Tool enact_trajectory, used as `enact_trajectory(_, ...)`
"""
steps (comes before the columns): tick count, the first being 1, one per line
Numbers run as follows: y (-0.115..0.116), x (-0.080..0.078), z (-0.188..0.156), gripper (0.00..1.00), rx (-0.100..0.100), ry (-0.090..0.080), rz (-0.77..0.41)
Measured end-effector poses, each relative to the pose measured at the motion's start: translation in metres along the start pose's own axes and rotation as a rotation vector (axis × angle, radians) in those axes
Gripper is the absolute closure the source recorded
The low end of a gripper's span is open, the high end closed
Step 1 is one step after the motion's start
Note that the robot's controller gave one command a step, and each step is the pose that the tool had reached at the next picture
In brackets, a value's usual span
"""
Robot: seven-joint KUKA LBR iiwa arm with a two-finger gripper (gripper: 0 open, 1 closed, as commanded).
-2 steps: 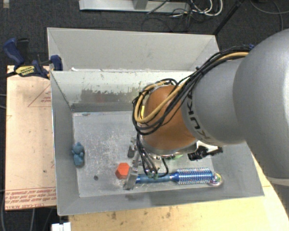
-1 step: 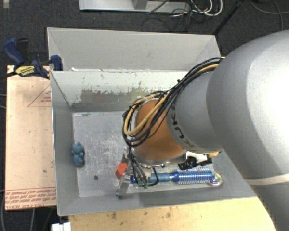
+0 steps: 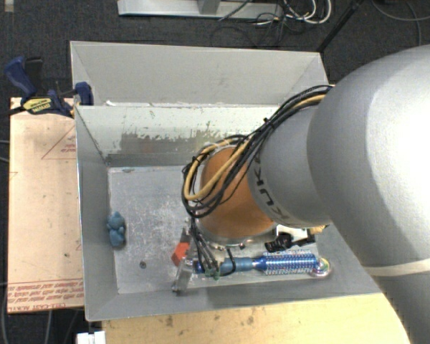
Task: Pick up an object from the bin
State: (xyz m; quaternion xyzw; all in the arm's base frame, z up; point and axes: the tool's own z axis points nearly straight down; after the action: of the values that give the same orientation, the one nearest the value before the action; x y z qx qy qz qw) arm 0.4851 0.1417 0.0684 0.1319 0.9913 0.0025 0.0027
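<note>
My arm [image 3: 308,163] reaches down into the bin [image 3: 93,213]; I cannot tell how open my gripper [image 3: 185,269] is. Just beside it: one red piece [image 3: 179,253], one blue brush [image 3: 287,265]. Well apart: one blue lump [image 3: 116,229].

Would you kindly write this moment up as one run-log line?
tool: low in bin, by near wall | beside: small orange thing, blue hairbrush | apart at left: blue lump

Grey bin [image 3: 93,206], blue brush [image 3: 290,265], blue lump [image 3: 116,229]
</note>
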Motion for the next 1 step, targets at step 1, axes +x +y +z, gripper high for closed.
enact_trajectory(1,-0.0002,0.0016,0.0011,1.00,0.001,0.005,-0.001)
